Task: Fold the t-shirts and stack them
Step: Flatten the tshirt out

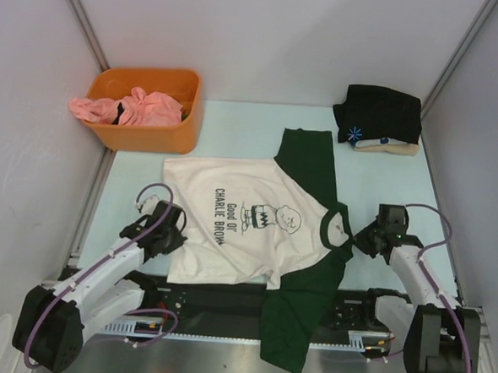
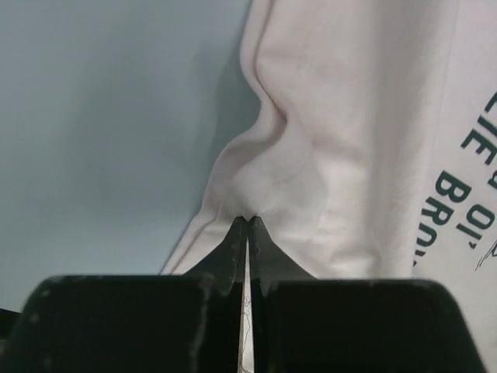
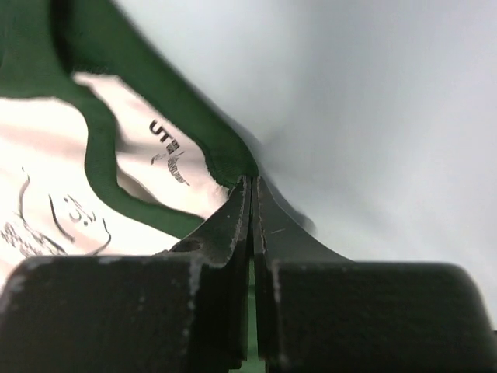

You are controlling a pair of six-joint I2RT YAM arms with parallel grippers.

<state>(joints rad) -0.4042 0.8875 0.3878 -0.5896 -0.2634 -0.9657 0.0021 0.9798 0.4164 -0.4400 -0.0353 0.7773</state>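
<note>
The cream t-shirt (image 1: 247, 216) is spread flat across the middle of the table (image 1: 236, 122) and reaches its near edge. The hem is turned toward the left edge and the collar toward the right. One dark green sleeve (image 1: 306, 152) is laid toward the far edge, and the other is draped over the near edge.

The left end effector (image 2: 247, 221) is fully closed, with a fold of the hem (image 2: 213, 206) pinched between its fingers. The right end effector (image 3: 252, 183) is likewise closed, and the green collar (image 3: 225, 155) is gripped at its rim.

In the far right corner a folded black t-shirt (image 1: 380, 114) is stacked on a beige one (image 1: 391, 147). Pink t-shirts (image 1: 127, 107) are heaped in an orange bin (image 1: 151, 134) at the far left corner.

The first fold of the cream shirt appears not to have begun yet. For the next move, both ends would probably need to be let go, so that the cloth is left flat on the table.
</note>
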